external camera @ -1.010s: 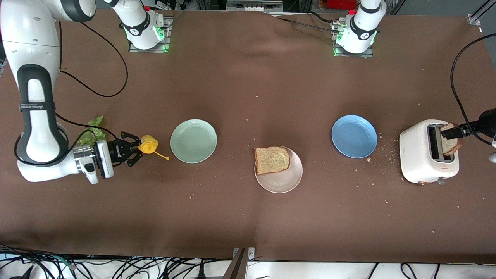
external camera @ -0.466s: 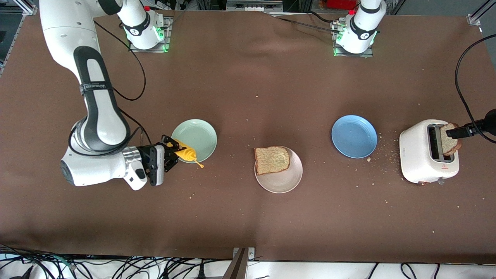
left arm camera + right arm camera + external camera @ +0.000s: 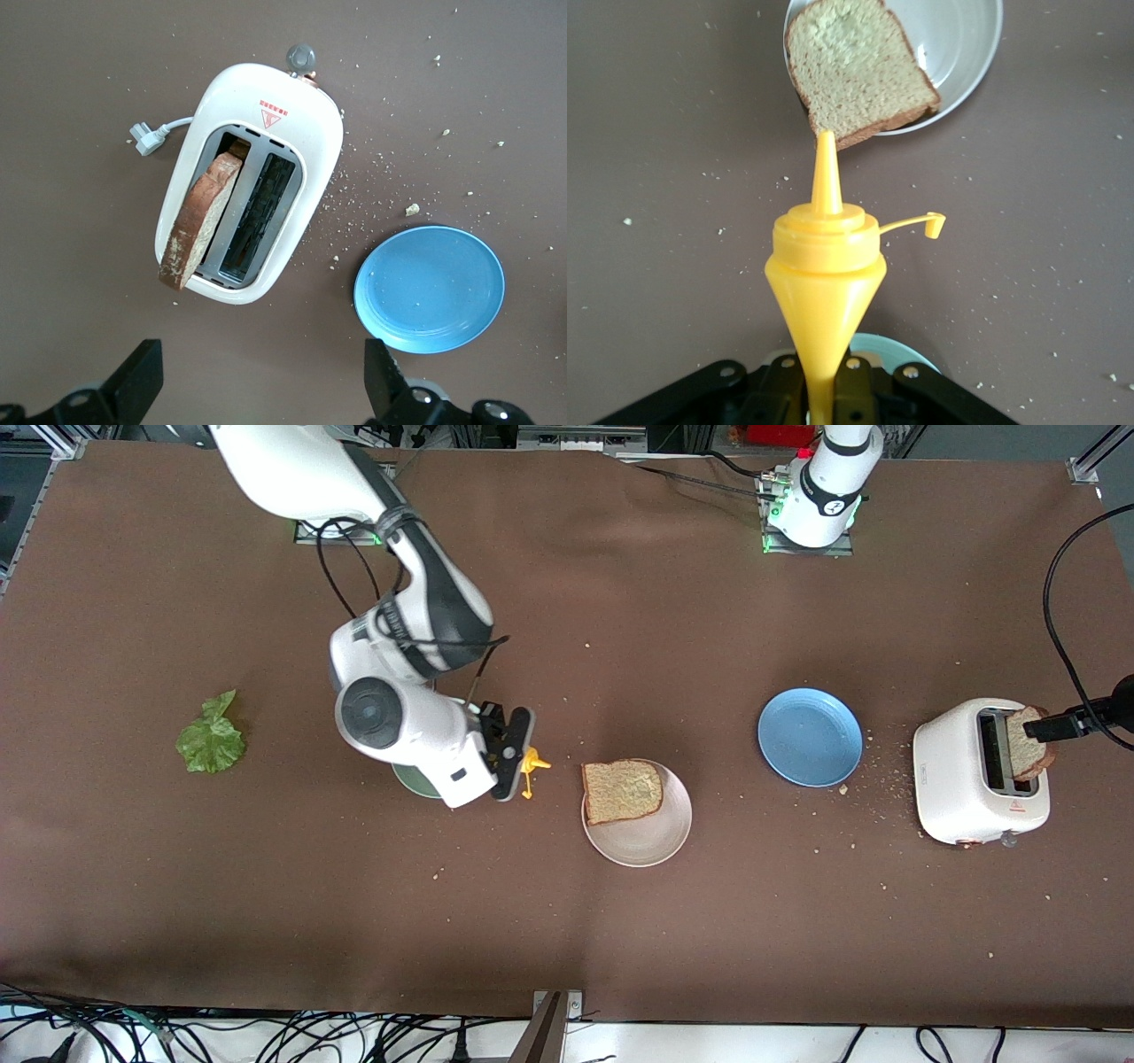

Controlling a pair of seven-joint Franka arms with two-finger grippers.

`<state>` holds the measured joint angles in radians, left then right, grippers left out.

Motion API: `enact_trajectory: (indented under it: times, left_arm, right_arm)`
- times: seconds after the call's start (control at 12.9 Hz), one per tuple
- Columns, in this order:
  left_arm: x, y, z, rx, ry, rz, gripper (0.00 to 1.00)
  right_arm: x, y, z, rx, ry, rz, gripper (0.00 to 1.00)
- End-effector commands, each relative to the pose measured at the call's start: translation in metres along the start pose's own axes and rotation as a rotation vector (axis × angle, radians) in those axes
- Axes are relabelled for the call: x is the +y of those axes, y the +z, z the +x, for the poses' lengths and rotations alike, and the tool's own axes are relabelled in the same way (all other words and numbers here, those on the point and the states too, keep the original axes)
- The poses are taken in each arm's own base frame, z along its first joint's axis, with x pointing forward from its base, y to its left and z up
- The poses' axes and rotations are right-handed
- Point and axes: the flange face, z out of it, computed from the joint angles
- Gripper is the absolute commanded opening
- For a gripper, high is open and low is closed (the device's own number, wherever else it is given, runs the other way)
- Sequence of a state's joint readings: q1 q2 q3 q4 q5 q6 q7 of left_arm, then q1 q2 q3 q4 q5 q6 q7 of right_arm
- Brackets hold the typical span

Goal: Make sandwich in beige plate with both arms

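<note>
One brown bread slice (image 3: 623, 790) lies on the beige plate (image 3: 651, 841) at the table's middle. My right gripper (image 3: 521, 762) is shut on a yellow squeeze bottle (image 3: 532, 765), just beside that plate toward the right arm's end. In the right wrist view the bottle (image 3: 826, 266) has its cap hanging off and its nozzle aimed at the bread (image 3: 858, 71). A second slice (image 3: 1028, 753) stands in the white toaster (image 3: 974, 775). My left gripper (image 3: 1047, 728) hangs open over it; its fingers (image 3: 137, 385) hold nothing. The lettuce leaf (image 3: 211, 737) lies at the right arm's end.
A blue plate (image 3: 810, 737) sits between the toaster and the beige plate. A mint-green plate (image 3: 413, 784) is mostly hidden under the right arm. Crumbs are scattered round the toaster. A black cable (image 3: 1059, 629) loops above the toaster.
The right arm has swung from beside the lettuce, past the mint-green plate, to the beige plate's edge with the yellow bottle in its grip. The left gripper has barely moved.
</note>
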<state>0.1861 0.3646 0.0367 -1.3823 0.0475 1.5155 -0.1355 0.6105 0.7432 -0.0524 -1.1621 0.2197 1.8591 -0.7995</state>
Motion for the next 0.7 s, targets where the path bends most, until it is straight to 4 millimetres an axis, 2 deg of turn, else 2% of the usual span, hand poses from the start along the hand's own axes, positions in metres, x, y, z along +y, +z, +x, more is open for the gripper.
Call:
enact_trajectory:
  times: [0.0, 0.16, 0.31, 0.39, 0.62]
  left_arm:
    - [-0.003, -0.006, 0.000, 0.014, -0.002, 0.027, 1.00]
    - [-0.003, -0.006, 0.000, 0.014, -0.001, 0.025, 1.00]
    - [-0.002, -0.005, 0.000, 0.014, 0.000, 0.025, 1.00]
    - [-0.003, -0.005, 0.001, 0.014, -0.001, 0.025, 1.00]
    - [-0.003, -0.005, 0.001, 0.014, -0.001, 0.022, 1.00]
  right_arm:
    - [-0.043, 0.017, 0.037, -0.164, -0.041, -0.185, 0.00]
    - [-0.074, 0.035, 0.055, -0.288, -0.087, -0.316, 0.00]
    - [-0.082, 0.057, 0.058, -0.376, -0.116, -0.398, 0.00]
    - [-0.081, 0.061, 0.059, -0.407, -0.127, -0.444, 0.00]
    - [-0.097, 0.070, 0.074, -0.474, -0.197, -0.597, 0.00]
